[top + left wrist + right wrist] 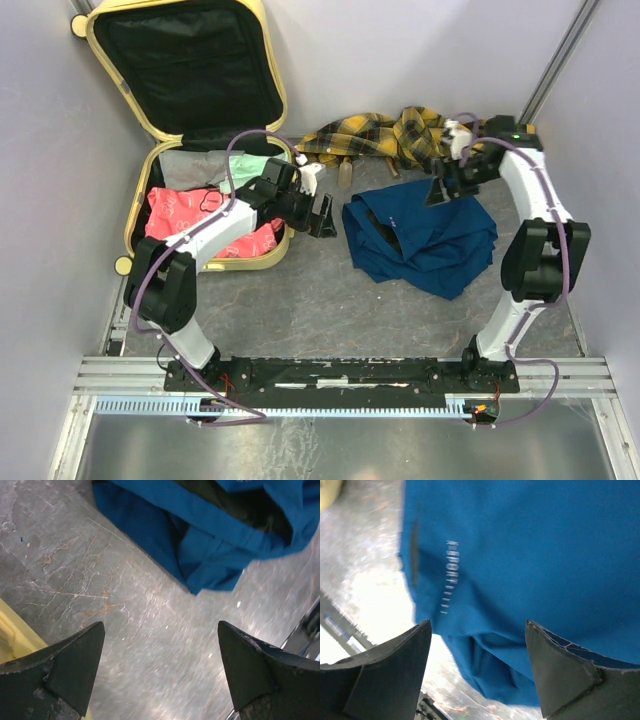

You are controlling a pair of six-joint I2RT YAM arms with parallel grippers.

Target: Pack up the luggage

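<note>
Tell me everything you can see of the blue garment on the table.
The blue garment is soft deep-blue fabric, crumpled in a loose heap with folds and a dark opening near its middle. Small pale lettering runs down one panel. It lies on the grey table, in front of the plaid cloth. The right gripper hangs open over its far edge; the left gripper is open beside its left edge, not touching.

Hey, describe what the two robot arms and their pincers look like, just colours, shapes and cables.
The left arm and right arm have white links joined by chunky black joints, with a thin purple cable looping along each. The left pincer and right pincer each end in two dark, wedge-shaped fingers with scuffed edges. No markings are legible.
</note>
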